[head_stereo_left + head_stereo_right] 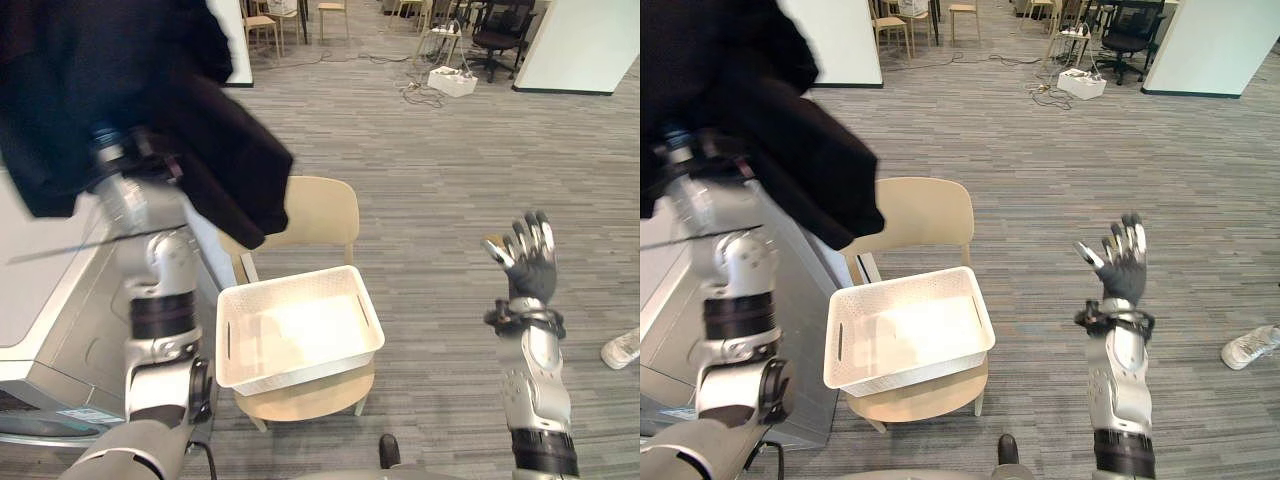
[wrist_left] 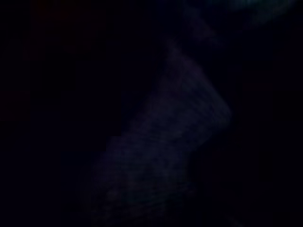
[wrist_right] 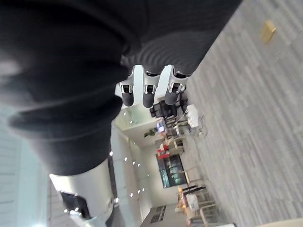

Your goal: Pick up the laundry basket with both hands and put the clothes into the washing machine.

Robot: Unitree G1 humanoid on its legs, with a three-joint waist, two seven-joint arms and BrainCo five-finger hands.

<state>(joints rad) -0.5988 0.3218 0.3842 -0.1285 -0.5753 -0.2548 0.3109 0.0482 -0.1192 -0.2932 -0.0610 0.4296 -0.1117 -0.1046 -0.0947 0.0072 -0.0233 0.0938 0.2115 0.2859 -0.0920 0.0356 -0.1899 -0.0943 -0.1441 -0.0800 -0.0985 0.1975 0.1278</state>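
While facing the chair, holds dark clothes high above the washing machine with the left hand; cannot tell its grip under the cloth. Holds the right hand up over the floor, fingers spread wide, gripping nothing. Shows the white laundry basket resting on the chair seat, apart from both hands.

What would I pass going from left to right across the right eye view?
First the dark garment raised high, then the white laundry basket, then the right hand with fingers spread, then a person's shoe on the floor.
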